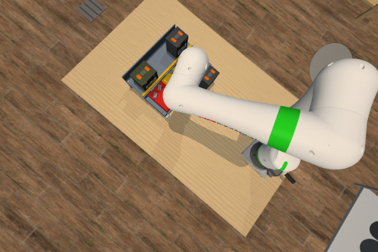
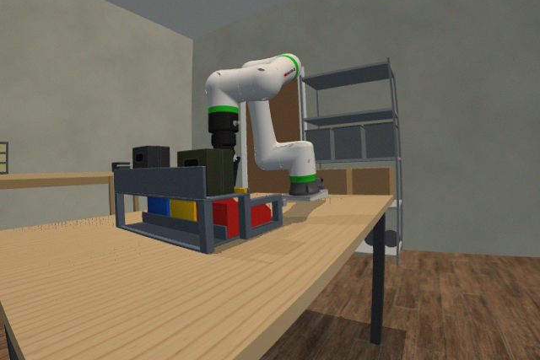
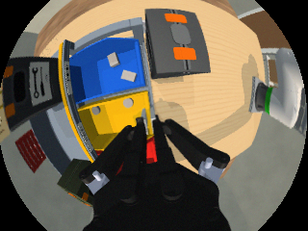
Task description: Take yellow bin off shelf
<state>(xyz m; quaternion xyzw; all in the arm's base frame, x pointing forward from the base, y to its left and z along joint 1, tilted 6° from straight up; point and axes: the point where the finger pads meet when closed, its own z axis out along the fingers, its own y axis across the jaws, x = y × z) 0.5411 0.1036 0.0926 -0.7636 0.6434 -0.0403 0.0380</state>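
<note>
The yellow bin (image 3: 115, 115) (image 2: 183, 210) stands in the low grey shelf (image 1: 148, 49) (image 2: 159, 181), between the blue bin (image 3: 103, 72) (image 2: 158, 206) and the red bin (image 1: 159, 98) (image 2: 226, 217). Two small light parts lie in the yellow bin. My gripper (image 3: 148, 113) is shut on the yellow bin's front wall, one fingertip inside the bin and one outside. The wall shows as a thin yellow strip between the pads. The bins look level. The arm hides the gripper in the top view, and the fingertips are hidden in the exterior view.
A dark grey case (image 3: 178, 43) (image 1: 209, 75) stands on the table just in front of the blue bin. An olive case (image 1: 143, 74) (image 2: 207, 170) and a black case (image 1: 176, 42) (image 2: 150, 157) stand on the shelf's top deck, behind a yellow-edged strip. The robot base is across the table.
</note>
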